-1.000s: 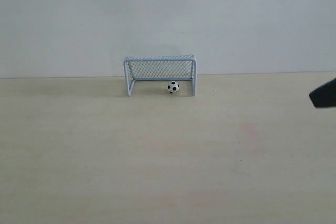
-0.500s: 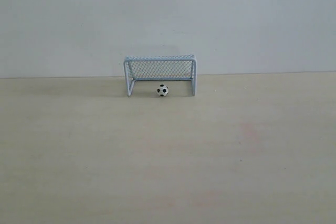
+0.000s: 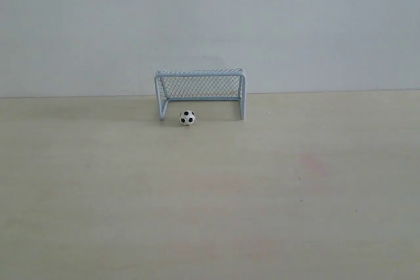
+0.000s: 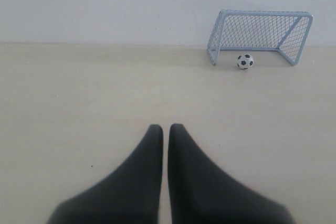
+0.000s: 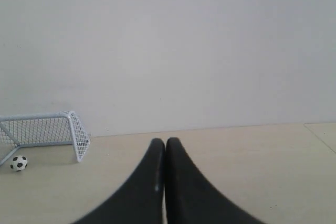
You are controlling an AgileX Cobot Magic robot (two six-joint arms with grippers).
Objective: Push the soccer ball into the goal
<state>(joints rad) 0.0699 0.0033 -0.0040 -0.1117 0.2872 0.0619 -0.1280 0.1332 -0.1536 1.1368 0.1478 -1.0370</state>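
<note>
The tiny black-and-white soccer ball (image 3: 188, 117) lies on the wooden table just in front of the goal's mouth, toward its left post. The pale grey goal (image 3: 200, 92) with mesh netting stands against the back wall. The left wrist view shows the soccer ball (image 4: 244, 61) at the goal (image 4: 260, 34) opening, far from my left gripper (image 4: 165, 128), which is shut and holds nothing. My right gripper (image 5: 165, 141) is shut too, with the soccer ball (image 5: 19, 163) and goal (image 5: 44, 132) far off to one side. Neither gripper shows in the exterior view.
A plain white wall (image 3: 210, 24) rises directly behind the goal. The light wooden tabletop (image 3: 210, 195) stretches wide in front of it. A table edge shows in the right wrist view (image 5: 319, 132).
The ball has rolled left and slightly forward, from inside the goal's right half to just outside its left half. The dark gripper tip at the right edge has left the exterior view.
</note>
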